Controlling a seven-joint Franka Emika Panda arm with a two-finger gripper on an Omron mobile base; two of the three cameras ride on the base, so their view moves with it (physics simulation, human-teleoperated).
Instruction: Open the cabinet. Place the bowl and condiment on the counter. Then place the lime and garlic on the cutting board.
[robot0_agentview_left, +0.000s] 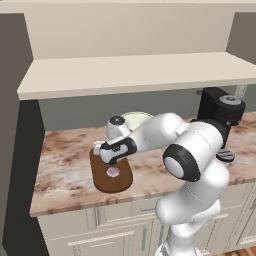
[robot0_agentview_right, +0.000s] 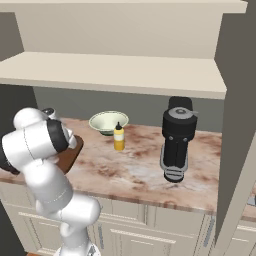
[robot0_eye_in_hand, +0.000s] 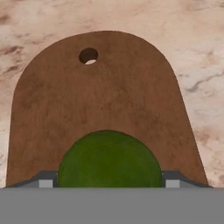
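My gripper (robot0_eye_in_hand: 109, 183) is shut on the lime (robot0_eye_in_hand: 109, 159), a dark green ball that fills the gap between both fingertips. It is over the dark brown cutting board (robot0_eye_in_hand: 100, 96), short of the board's hanging hole. The hand (robot0_agentview_left: 102, 150) is low over the board (robot0_agentview_left: 112, 180), and the garlic (robot0_agentview_left: 113, 171) lies on the wood just beside it. The bowl (robot0_agentview_right: 108, 121) and the yellow condiment (robot0_agentview_right: 119, 136) stand on the marble counter (robot0_agentview_right: 135, 172) to the right of the board. The cabinet (robot0_agentview_right: 115, 72) is open and its cream shelf is bare.
A tall black appliance (robot0_agentview_right: 178, 137) stands on the counter to the right of the condiment. The opened cabinet doors (robot0_agentview_right: 235, 125) flank the shelf on both sides. Cream drawer fronts (robot0_agentview_left: 115, 220) run below the counter edge.
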